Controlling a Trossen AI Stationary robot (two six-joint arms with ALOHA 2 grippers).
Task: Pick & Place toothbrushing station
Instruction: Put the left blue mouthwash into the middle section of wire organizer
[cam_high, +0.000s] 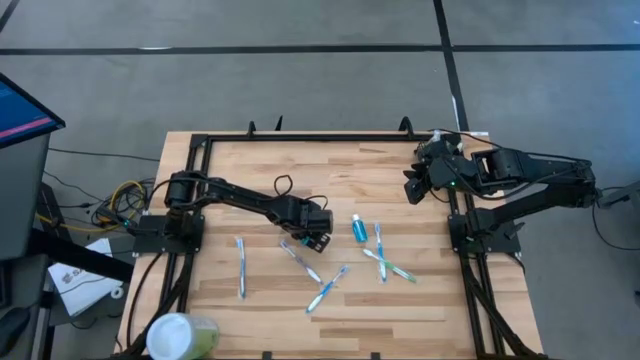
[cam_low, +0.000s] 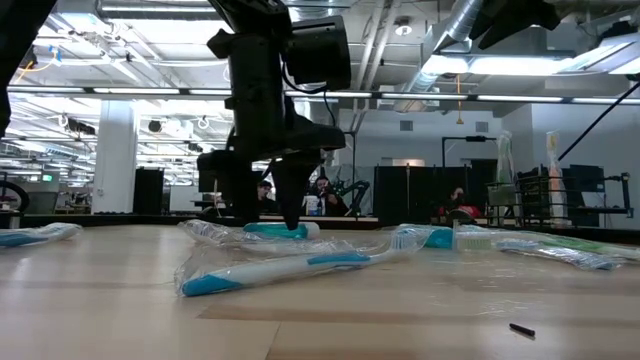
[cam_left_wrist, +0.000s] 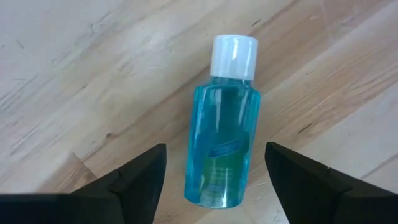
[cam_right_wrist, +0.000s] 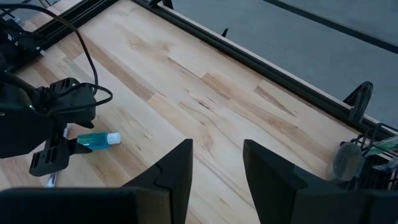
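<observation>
Left claw (cam_left_wrist: 214, 165), fingers apart, straddles the blue bottle (cam_left_wrist: 221, 137) lying mid-surface: light, stiff, slick, apt to roll, so pinch mid-body; the toothbrushing station (cam_right_wrist: 364, 163), barely discernible, seems upper-right by the empty, parted right claw (cam_right_wrist: 214, 162).

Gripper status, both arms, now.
Left gripper: open, holding nothing, fingers either side of the blue bottle.
Right gripper: open, empty, at the table's far right corner.
</observation>
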